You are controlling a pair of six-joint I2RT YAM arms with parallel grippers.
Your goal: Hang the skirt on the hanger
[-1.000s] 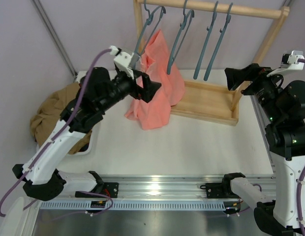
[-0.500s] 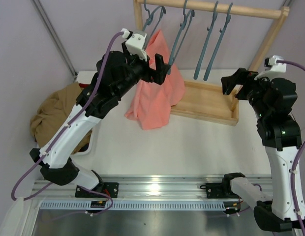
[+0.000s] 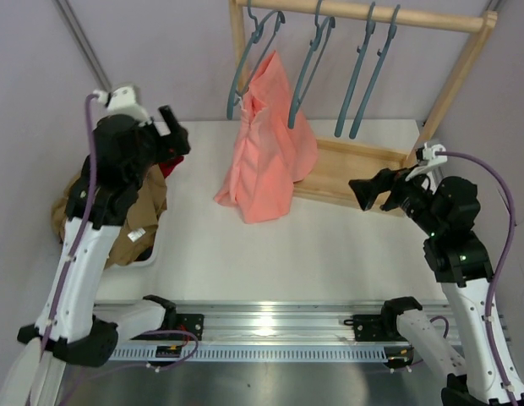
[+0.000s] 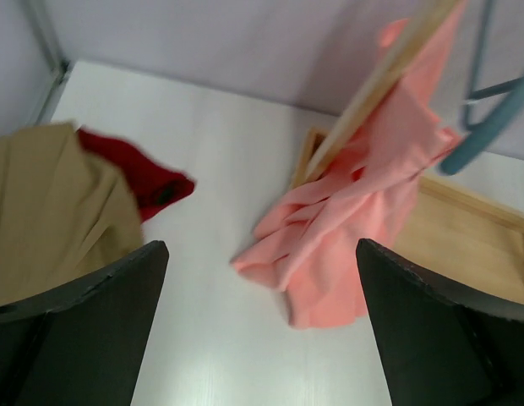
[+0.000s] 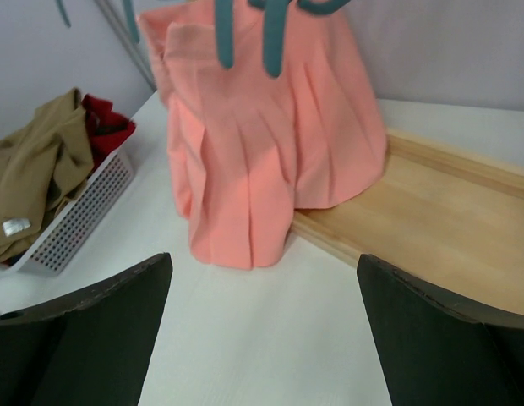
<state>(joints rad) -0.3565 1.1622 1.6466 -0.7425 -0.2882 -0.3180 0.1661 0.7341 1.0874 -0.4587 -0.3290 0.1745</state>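
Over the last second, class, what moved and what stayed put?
The left end effector drew back leftward from the skirt toward the tan garment. The right end effector swung left and nearer its base. The skirt stayed draped on the hanger.

Salmon-pink pleated skirt [image 3: 268, 148] hanging from leftmost teal hanger [image 3: 245, 59], hem on table

No writing, brand, number or sign can be read in any view. The only label in sight is a small pale tag [image 5: 15, 226] on the tan-brown garment [image 5: 38, 165] at the left, too small to show any print.
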